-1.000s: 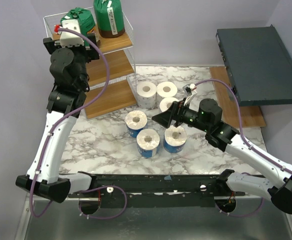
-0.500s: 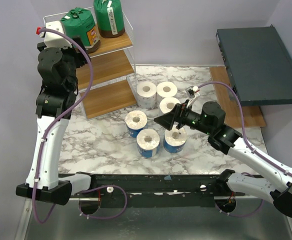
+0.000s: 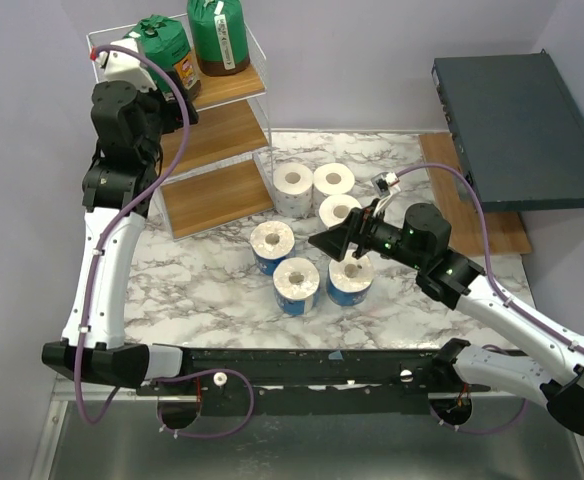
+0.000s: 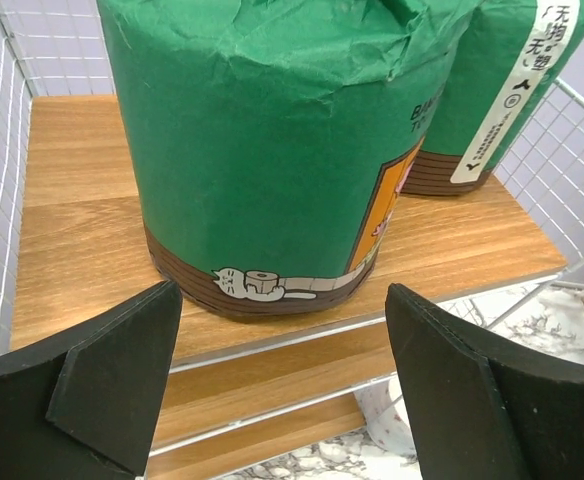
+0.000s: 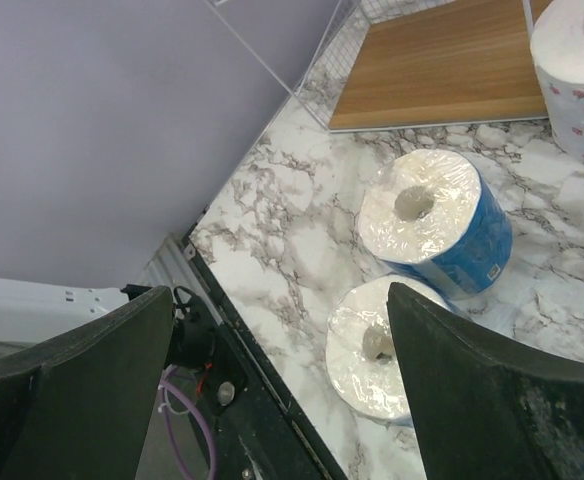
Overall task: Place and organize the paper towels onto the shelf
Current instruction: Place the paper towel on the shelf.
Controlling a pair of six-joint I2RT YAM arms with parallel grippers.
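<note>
Looking down from high behind the near edge over the whole table (image 3: pixel 202 290), peering close from the left wrist at a green roll (image 4: pixel 262 150) on the shelf (image 4: pixel 82 190), tilting down from the right wrist onto a blue roll (image 5: pixel 442 225), sharing both spots with the overhead view.

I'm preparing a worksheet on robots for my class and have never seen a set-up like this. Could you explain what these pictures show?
These are two robot arms fixed at the near edge of a marble table. One picture looks down from above. The other two come from cameras on each wrist, so the black wedges there are that arm's own fingers. The left gripper stands open in front of a green roll on the top board of the wire shelf; a second green roll stands beside it. The right gripper hangs open over the table, holding nothing. On the table stand three white rolls and three blue-wrapped rolls. A dark grey box sits at the right.
</note>
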